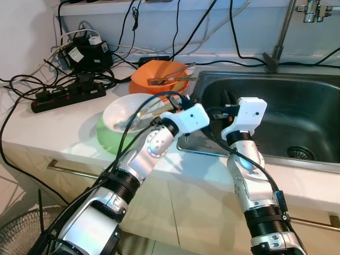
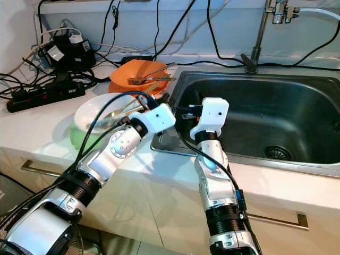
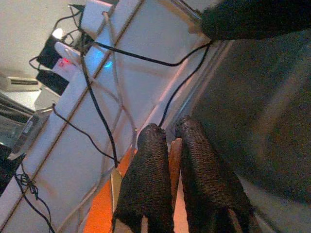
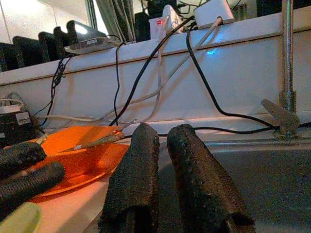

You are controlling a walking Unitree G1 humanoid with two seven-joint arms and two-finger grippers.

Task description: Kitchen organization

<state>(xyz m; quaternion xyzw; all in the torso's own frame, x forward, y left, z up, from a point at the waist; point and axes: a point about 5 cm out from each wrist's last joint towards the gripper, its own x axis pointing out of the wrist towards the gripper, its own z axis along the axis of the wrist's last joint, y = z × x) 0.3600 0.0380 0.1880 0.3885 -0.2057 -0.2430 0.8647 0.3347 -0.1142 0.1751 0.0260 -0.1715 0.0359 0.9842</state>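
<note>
Left jaws clenched on a thin wooden stick (image 3: pixel 174 158), pinched between the black fingers (image 3: pixel 150 184). Right jaws drawn nearly together with just a narrow slit between, gripping nothing.

Left gripper (image 1: pixel 183 100) poised at the left rim of the sink (image 1: pixel 303 101), just over the counter edge. Stick running from there down and away from the sink into a white bowl (image 1: pixel 118 109). White bowl nested on a green dish (image 1: pixel 105 139), both just beside the sink on its left.

Right gripper (image 1: pixel 228 99) hanging over the sink's near left corner, above the basin, close beside the left gripper but apart from it.

Orange bowl (image 1: pixel 151 73) at the sink's far left corner, touching or almost touching the rim; metal utensils (image 1: pixel 171 80) lying across it, tips pointing toward the sink.

Farther left of the sink, on the white counter (image 1: pixel 50 133), a black power strip (image 1: pixel 66 95) and a tangle of black cables (image 1: pixel 24 85). Behind the sink, an upright tap pipe (image 1: pixel 281 32), with more cables trailing along the back wall.
</note>
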